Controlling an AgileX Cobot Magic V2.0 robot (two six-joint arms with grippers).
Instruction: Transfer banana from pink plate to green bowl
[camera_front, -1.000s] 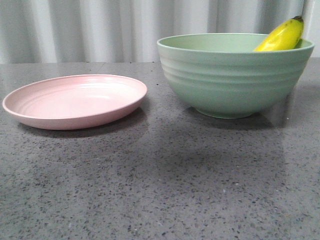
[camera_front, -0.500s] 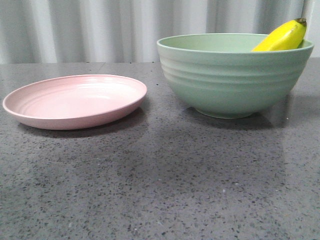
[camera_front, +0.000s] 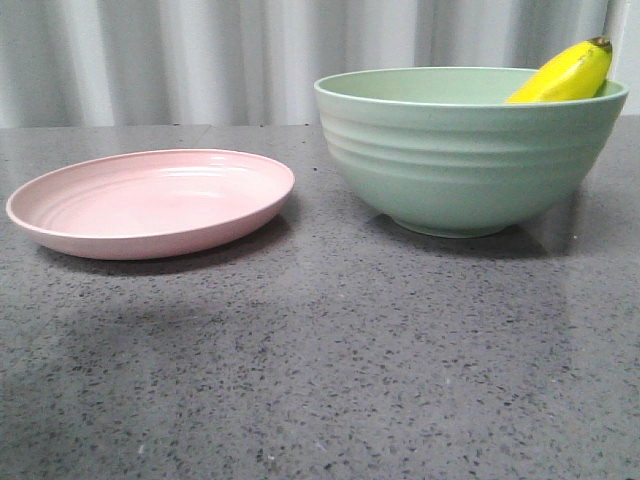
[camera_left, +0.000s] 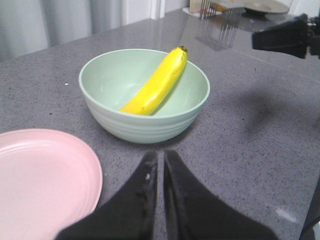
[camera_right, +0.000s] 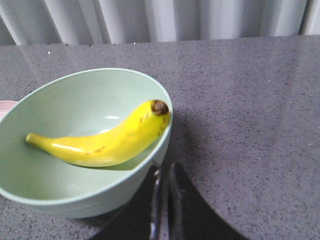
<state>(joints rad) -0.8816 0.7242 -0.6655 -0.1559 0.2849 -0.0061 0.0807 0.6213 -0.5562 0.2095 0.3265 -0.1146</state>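
The banana (camera_front: 566, 74) lies inside the green bowl (camera_front: 465, 160), its dark tip leaning on the right rim; it also shows in the left wrist view (camera_left: 157, 82) and the right wrist view (camera_right: 102, 144). The pink plate (camera_front: 150, 200) sits to the bowl's left with nothing on it. My left gripper (camera_left: 161, 162) is shut and empty, above the table near the bowl (camera_left: 145, 95) and the plate (camera_left: 42, 182). My right gripper (camera_right: 164, 172) is shut and empty, just outside the bowl's rim (camera_right: 75, 145) by the banana's tip. Neither gripper shows in the front view.
The grey speckled table (camera_front: 330, 370) runs to a pale curtain (camera_front: 200, 60) at the back. In the left wrist view the right arm's dark end (camera_left: 287, 37) hangs beyond the bowl, with a rack and a dish at the far table edge (camera_left: 235, 10).
The banana's tip has settled slightly lower and to the right on the bowl's rim. A shadow on the table has shifted. Plate and bowl have not moved.
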